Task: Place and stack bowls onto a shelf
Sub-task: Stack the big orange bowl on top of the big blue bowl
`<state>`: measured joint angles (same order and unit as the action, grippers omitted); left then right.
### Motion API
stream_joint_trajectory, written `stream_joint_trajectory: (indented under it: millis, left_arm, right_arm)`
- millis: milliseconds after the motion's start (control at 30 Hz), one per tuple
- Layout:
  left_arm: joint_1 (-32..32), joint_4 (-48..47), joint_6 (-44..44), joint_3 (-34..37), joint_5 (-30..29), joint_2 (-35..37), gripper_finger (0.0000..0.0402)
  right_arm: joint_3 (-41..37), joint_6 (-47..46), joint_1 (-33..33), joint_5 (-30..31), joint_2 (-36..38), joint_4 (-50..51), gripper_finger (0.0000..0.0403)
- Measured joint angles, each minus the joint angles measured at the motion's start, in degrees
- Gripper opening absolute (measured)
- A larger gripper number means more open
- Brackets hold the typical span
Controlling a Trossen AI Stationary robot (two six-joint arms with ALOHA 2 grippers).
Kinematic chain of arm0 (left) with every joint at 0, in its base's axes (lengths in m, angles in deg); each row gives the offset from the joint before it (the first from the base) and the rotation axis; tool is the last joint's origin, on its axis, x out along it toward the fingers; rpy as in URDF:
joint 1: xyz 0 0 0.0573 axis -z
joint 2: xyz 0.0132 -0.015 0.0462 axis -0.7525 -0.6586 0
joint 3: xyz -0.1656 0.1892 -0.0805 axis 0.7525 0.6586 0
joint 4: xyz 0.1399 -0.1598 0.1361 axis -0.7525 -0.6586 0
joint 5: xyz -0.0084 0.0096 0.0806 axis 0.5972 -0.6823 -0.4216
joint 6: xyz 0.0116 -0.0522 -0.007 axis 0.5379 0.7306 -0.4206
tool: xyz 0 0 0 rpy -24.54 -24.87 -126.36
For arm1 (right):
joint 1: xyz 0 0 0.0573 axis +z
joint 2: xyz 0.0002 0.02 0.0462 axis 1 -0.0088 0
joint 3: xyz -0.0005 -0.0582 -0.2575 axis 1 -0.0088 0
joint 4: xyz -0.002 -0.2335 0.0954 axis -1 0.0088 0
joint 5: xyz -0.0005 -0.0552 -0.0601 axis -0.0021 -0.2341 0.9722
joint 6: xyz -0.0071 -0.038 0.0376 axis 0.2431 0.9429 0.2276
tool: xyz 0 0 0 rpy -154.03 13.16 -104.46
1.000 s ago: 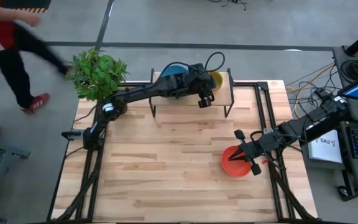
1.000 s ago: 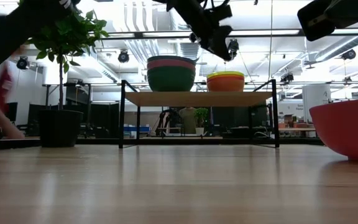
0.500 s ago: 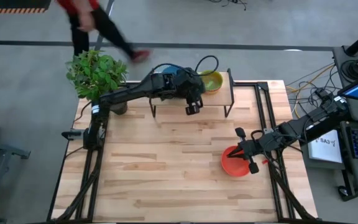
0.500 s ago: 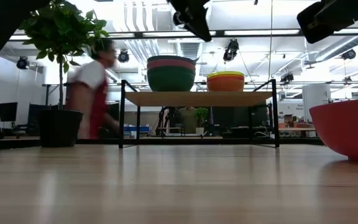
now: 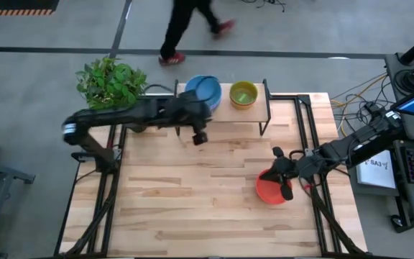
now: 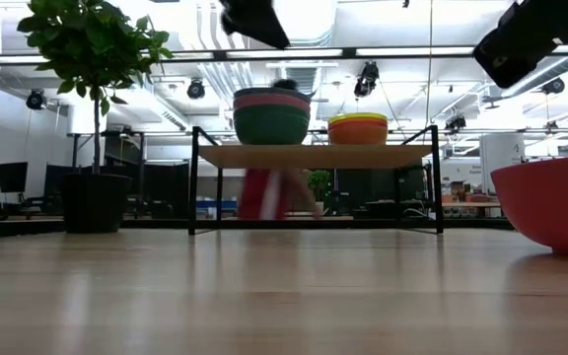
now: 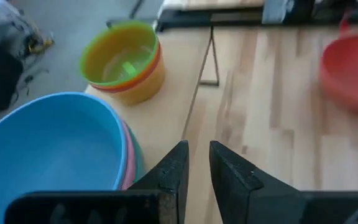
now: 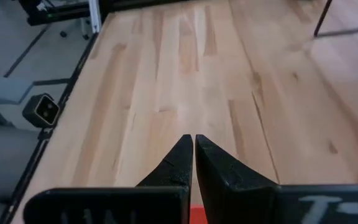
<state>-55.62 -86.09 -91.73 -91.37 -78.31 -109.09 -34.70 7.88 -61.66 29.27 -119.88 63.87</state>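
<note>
Far left, left gripper (image 5: 199,137) pulled back off shelf (image 5: 261,115), empty, fingers narrowing to slim gap. Blue bowl (image 5: 202,91) tops big stack; yellow-green stack (image 5: 243,94) beside. Near right, red bowl (image 5: 271,188) unshelved, right gripper (image 5: 284,181) pressed together over rim.

Place: robotics lab or workshop
Signs: exposed ceiling ducts (image 6: 215,74), cable bundles (image 5: 369,93) on grey floor (image 5: 34,43), other workbenches (image 6: 146,187)
</note>
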Motion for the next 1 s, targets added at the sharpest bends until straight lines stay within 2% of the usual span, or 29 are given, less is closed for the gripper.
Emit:
stream_joint_trajectory:
  millis: [200,433,600,800,1000]
  left_arm:
    - [5.1,13.3,3.5,16.8,0.0,12.9,0.0046]
    - [10.2,23.8,6.0,28.7,0.0,21.2,0.0046]
    - [12.0,25.8,7.4,31.3,0.0,22.9,0.0046]
    - [12.4,27.4,7.1,31.2,0.0,22.3,0.0046]
    - [12.4,27.3,6.7,31.2,-0.2,22.0,0.0046]
  right_arm:
    - [4.7,-5.3,0.0,-3.7,-6.0,4.6,0.0009]
    - [15.4,-12.1,0.0,-4.5,-12.5,27.4,0.0009]
    - [19.3,-12.3,-0.4,-7.3,-15.0,36.8,0.0025]
    - [20.1,-13.3,-2.9,-6.4,-18.3,42.3,0.0097]
    - [19.0,-7.5,-7.2,-5.1,-22.9,44.2,0.016]
